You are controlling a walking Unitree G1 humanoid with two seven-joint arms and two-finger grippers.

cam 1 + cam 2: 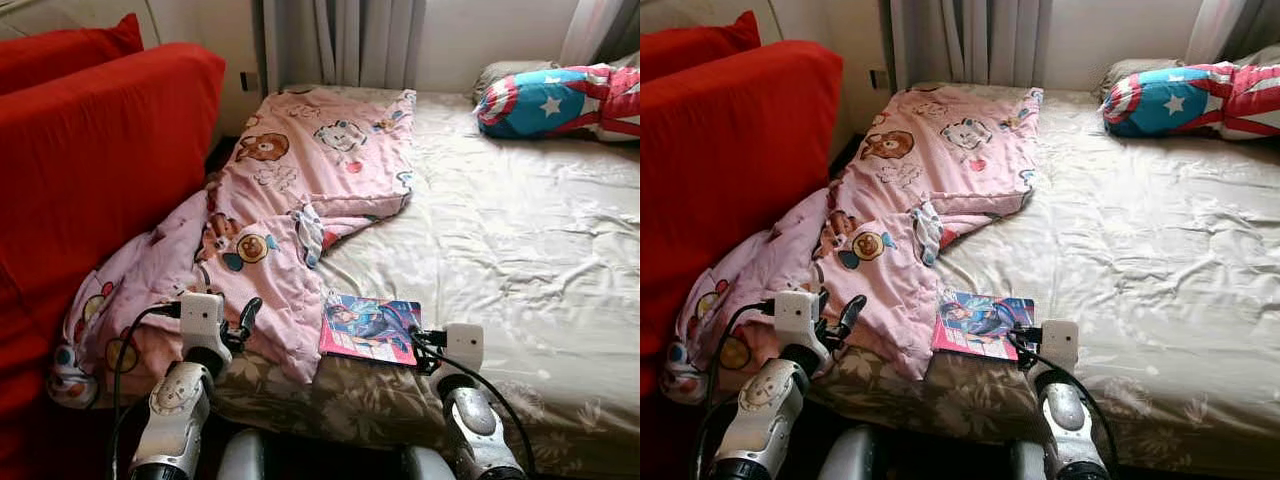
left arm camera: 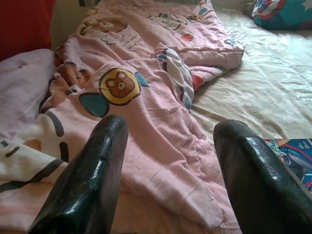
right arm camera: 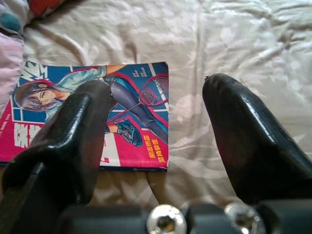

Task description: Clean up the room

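Note:
A crumpled pink cartoon blanket (image 1: 290,190) lies along the left side of the bed (image 1: 500,230), and its near end hangs over the bed's edge. A colourful comic magazine (image 1: 370,328) lies flat near the front edge, just right of the blanket. My left gripper (image 1: 245,320) is open and low over the blanket's near end (image 2: 146,73), holding nothing. My right gripper (image 1: 417,347) is open at the magazine's right edge. In the right wrist view one finger (image 3: 78,126) is over the magazine cover (image 3: 141,117) and the other is over bare sheet.
A red sofa with cushions (image 1: 100,150) stands tight against the bed's left side. A star-patterned blue, red and white pillow (image 1: 560,100) lies at the far right of the bed. Curtains (image 1: 340,40) hang behind. The beige sheet stretches right of the blanket.

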